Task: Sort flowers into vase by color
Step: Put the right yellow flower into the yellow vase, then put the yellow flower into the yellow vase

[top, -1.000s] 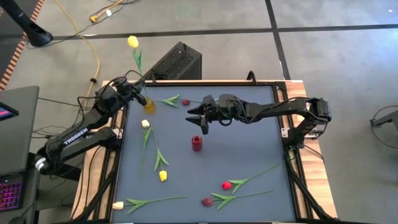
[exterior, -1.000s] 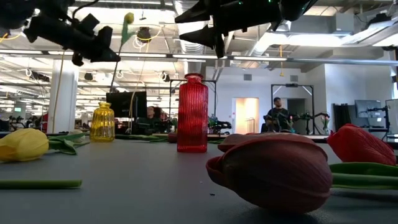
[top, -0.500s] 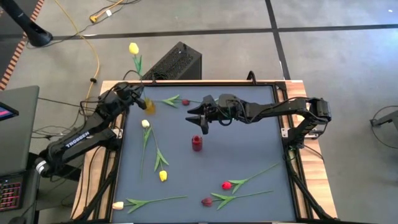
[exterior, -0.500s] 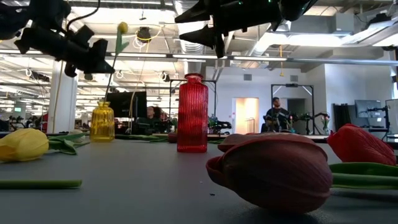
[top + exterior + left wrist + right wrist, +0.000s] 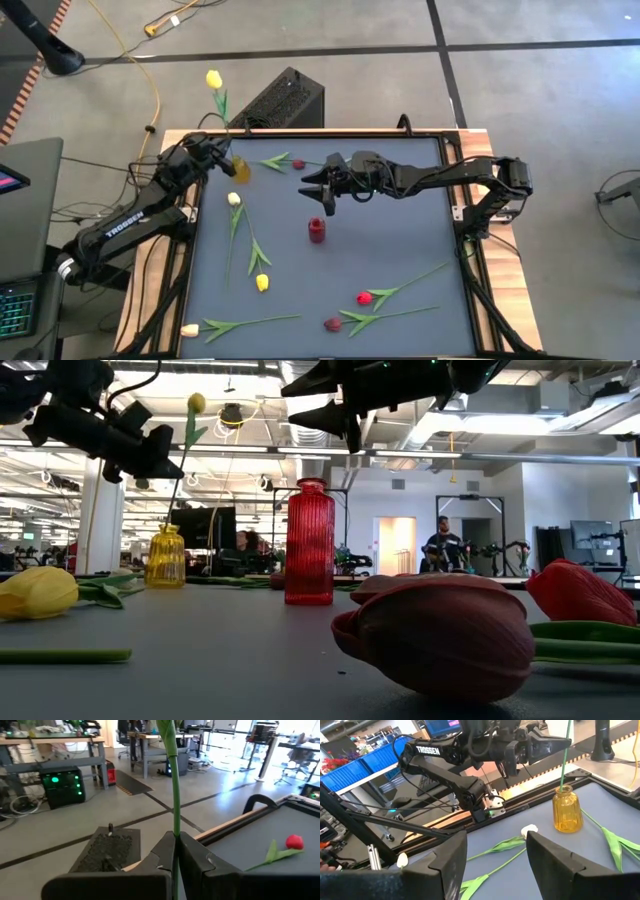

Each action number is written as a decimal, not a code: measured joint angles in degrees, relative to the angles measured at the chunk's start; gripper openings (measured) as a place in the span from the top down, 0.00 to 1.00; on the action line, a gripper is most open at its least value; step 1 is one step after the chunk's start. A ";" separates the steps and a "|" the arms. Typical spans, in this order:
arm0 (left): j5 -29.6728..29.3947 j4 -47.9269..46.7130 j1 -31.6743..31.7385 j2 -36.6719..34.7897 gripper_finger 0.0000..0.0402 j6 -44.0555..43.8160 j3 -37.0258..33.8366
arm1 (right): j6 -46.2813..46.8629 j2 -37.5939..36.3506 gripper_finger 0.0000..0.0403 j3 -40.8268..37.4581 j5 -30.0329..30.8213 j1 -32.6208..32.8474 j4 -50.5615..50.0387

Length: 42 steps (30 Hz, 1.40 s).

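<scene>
I read everything off the yellow vase (image 5: 240, 169), which stands on the dark mat (image 5: 400, 250) near its far left corner. My left gripper (image 5: 222, 152) sits just above and beside that vase, fingers pinched on the green stem of a yellow tulip (image 5: 214, 78); in the left wrist view the stem (image 5: 175, 815) runs straight up between the 2 closed fingers (image 5: 197, 862). In the low view the stem's lower end goes down into the vase's neck (image 5: 166, 530) while the head (image 5: 196, 403) stands high above it. My right gripper (image 5: 312, 186) hovers well to the right of the yellow vase, over the red vase (image 5: 317, 231), and its fingers (image 5: 555, 857) are spread with nothing between them. Just to the right of the yellow vase lies a red tulip (image 5: 297, 164) with its leaf toward the vase. Toward the near side from the vase lie a cream-white tulip (image 5: 234, 199) and a yellow one (image 5: 262, 283), stems side by side, and farther still a cream one (image 5: 189, 329) at the mat's near left corner. Well off toward the near right lie 1 red tulip (image 5: 365, 298) and 1 dark maroon tulip (image 5: 332, 324), side by side.
</scene>
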 joint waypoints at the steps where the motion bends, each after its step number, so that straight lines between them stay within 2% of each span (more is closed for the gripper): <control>1: 0.20 -0.26 -0.02 0.00 1.00 0.00 0.00 | 0.00 0.00 0.43 0.00 0.00 0.00 0.00; 11: 4.43 -3.44 -0.01 0.00 1.00 0.61 0.00 | -0.07 0.00 0.43 0.00 0.00 0.00 0.00; 18: 4.56 -6.34 0.00 0.00 0.97 0.90 0.00 | -0.07 0.00 0.43 0.00 0.00 0.00 -0.01; 25: 5.16 -9.76 0.00 0.00 0.81 0.90 0.02 | -0.09 0.00 0.43 0.00 0.00 0.00 0.00; 34: 11.11 -14.04 0.00 -0.05 0.57 -2.19 0.06 | -0.09 0.00 0.43 0.00 0.00 0.00 0.00; 42: 15.06 -28.73 -0.92 -0.02 0.47 -1.57 5.98 | -0.11 0.00 0.43 0.00 0.00 0.00 -0.02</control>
